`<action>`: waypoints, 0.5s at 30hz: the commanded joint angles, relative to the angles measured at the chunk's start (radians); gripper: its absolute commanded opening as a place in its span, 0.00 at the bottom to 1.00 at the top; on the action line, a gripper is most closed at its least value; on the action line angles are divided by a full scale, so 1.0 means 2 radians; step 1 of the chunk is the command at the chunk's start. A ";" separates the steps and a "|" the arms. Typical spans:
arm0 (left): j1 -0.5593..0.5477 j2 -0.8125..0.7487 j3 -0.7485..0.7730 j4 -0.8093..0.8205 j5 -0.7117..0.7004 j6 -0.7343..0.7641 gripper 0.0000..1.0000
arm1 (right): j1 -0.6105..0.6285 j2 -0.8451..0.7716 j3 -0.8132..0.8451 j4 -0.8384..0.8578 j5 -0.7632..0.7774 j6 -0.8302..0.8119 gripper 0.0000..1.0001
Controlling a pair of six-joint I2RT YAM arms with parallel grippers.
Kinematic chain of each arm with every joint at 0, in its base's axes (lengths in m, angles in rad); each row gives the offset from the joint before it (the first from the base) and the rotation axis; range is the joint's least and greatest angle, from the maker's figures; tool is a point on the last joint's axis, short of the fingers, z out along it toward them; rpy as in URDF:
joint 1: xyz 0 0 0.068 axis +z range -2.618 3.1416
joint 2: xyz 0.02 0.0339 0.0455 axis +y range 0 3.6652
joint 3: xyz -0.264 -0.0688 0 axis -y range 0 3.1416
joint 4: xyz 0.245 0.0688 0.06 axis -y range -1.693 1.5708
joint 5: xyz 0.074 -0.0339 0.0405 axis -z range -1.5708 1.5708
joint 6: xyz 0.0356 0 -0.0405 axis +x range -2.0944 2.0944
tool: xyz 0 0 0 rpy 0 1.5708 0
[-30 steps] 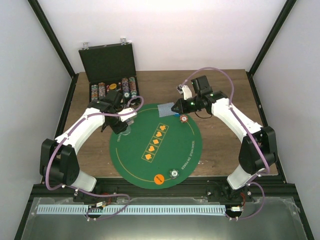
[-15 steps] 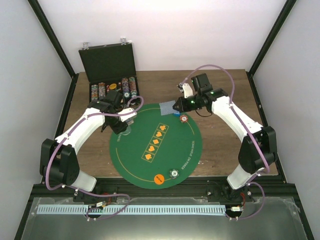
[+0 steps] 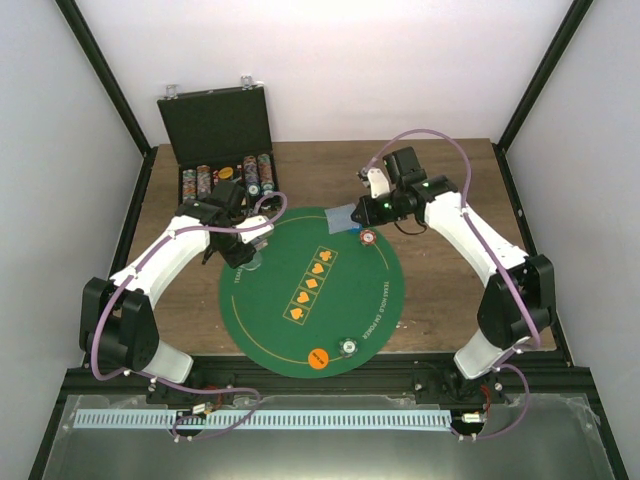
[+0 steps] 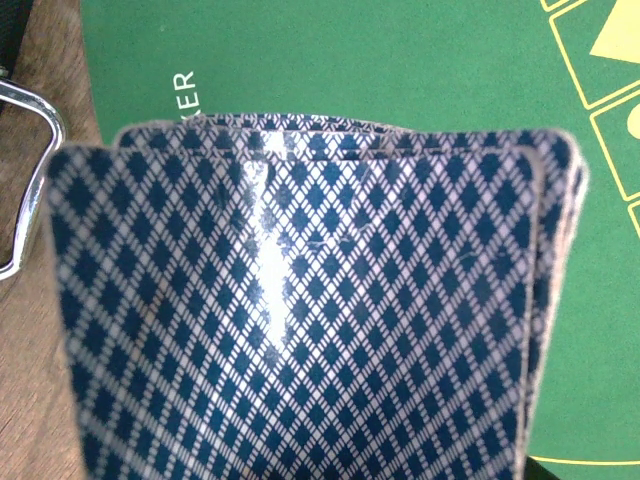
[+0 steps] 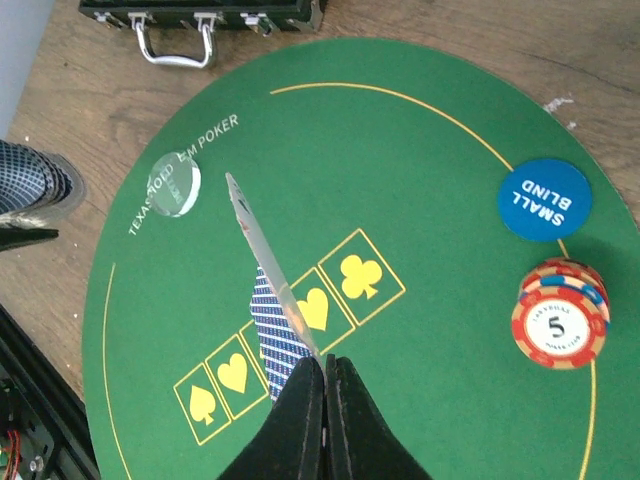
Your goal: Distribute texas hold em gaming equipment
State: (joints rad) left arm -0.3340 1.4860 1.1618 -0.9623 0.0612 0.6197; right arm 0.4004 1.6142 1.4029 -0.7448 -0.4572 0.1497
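Note:
My right gripper (image 3: 354,214) (image 5: 325,365) is shut on two blue-backed cards (image 5: 275,320) (image 3: 340,216), held tilted over the far part of the green mat (image 3: 300,335), above the yellow suit boxes. My left gripper (image 3: 243,254) holds a deck of blue-backed cards (image 4: 300,310) over the mat's left edge; the deck hides its fingers. On the mat lie a clear disc (image 5: 174,185), a blue "small blind" disc (image 5: 544,199), a red-and-white chip stack (image 5: 559,314) (image 3: 369,238), an orange disc (image 3: 319,357) and a silvery chip (image 3: 349,346).
A black hinged case (image 3: 214,122) stands open at the back left, with rows of chips (image 3: 228,180) in its tray. Its handle side shows in the right wrist view (image 5: 200,12). Brown table (image 3: 450,250) surrounds the mat.
My right gripper has kept hold of the cards and moved slightly right; they now hang tilted. The left arm has not moved.

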 commanded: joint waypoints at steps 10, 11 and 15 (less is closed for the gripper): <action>0.003 0.007 0.000 0.005 0.004 -0.007 0.38 | -0.003 -0.079 -0.030 -0.064 0.050 -0.017 0.01; 0.003 0.007 0.001 0.004 0.004 -0.007 0.38 | -0.003 -0.079 -0.029 -0.065 0.050 -0.017 0.01; 0.003 0.006 0.001 0.003 0.004 -0.007 0.38 | -0.003 -0.076 -0.027 -0.065 0.055 -0.017 0.01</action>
State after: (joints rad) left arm -0.3340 1.4860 1.1618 -0.9623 0.0616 0.6113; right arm 0.4004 1.4693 1.3453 -0.8536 -0.3729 0.1276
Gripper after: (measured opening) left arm 0.385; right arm 0.009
